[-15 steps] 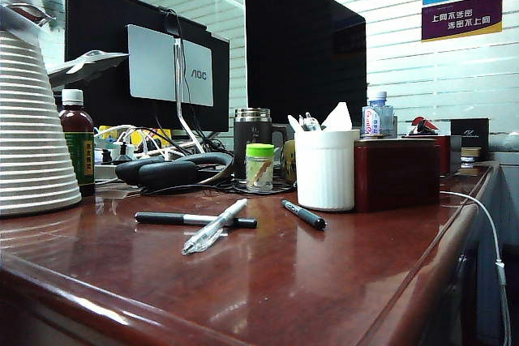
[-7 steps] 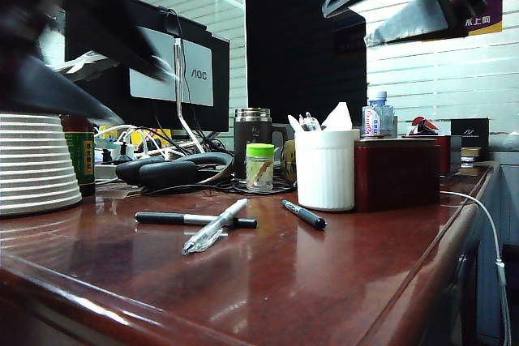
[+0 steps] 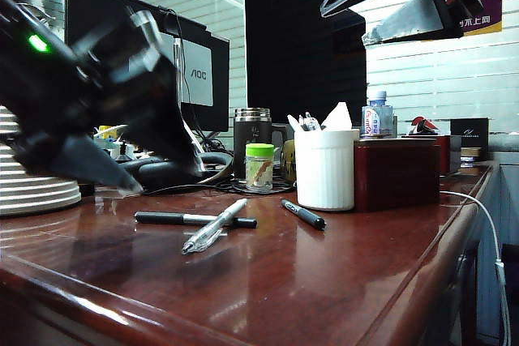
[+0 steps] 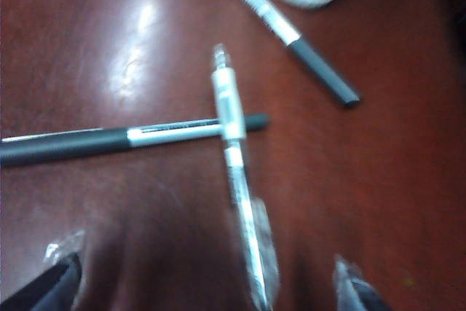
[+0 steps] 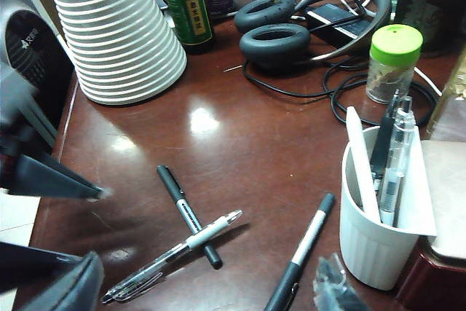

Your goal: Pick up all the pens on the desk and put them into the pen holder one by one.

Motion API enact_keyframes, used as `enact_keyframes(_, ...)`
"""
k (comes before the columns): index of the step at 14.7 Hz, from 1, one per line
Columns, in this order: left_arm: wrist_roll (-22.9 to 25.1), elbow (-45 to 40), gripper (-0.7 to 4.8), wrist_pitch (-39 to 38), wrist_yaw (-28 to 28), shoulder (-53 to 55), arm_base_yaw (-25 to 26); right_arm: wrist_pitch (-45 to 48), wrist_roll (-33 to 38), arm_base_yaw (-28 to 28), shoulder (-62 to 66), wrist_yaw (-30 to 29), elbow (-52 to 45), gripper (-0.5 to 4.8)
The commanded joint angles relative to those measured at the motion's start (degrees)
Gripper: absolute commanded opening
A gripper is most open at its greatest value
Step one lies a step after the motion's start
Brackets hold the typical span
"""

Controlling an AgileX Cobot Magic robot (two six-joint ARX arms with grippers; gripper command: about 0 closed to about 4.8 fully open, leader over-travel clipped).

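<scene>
1. Left claw (image 3: 138, 176) hangs low over the surface (image 3: 340, 281) on the left side of the exterior view, blurred; fingers spread wide, nothing between them.
2. In the left wrist view the left claw (image 4: 211, 289) sits just above the crossed pens; only its fingertips (image 4: 353, 285) show at the frame edge.
3. Right claw (image 3: 357, 14) is high up, above the pen holder (image 3: 325, 169) in the exterior view; released, holding nothing.
4. Clear pen (image 3: 214, 226) w/ white parts lies across the long black pen (image 3: 193, 219), touching it where they cross, mid-surface, toward the front edge.
5. Short black pen (image 3: 303, 214) lies alone on the surface just in front of the pen holder, apart from the other two.
6. Pen holder stands upright, touching or right beside the dark red box (image 3: 397, 174); it already has a few pens and a white strip in it (right wrist view (image 5: 378, 231)).
7. Behind: green-lid jar (image 3: 259, 168), steel mug (image 3: 252, 139), headphones (image 5: 280, 30), ribbed white cone (image 5: 116, 30), brown bottle (image 5: 186, 5).
</scene>
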Motion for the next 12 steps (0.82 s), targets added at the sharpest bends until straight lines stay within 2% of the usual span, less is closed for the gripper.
enact_keyframes(1, 0.5, 3.8, 4.79, 1.1, 0.0, 5.9, 0.0, 1.3, 0.0, 0.1, 1.0, 0.0, 0.3, 3.77)
enact_keyframes(7, 0.0, 11.1, 4.79, 1.1, 3.3, 15.0, -0.1, 3.3, -0.3, 0.1, 3.3, 0.0, 0.3, 3.77)
enact_keyframes(12, -1.7, 12.2, 4.79, 0.5, 3.7, 18.2, -1.4, 3.6, -0.4, 0.0, 3.4, 0.0, 0.3, 3.77)
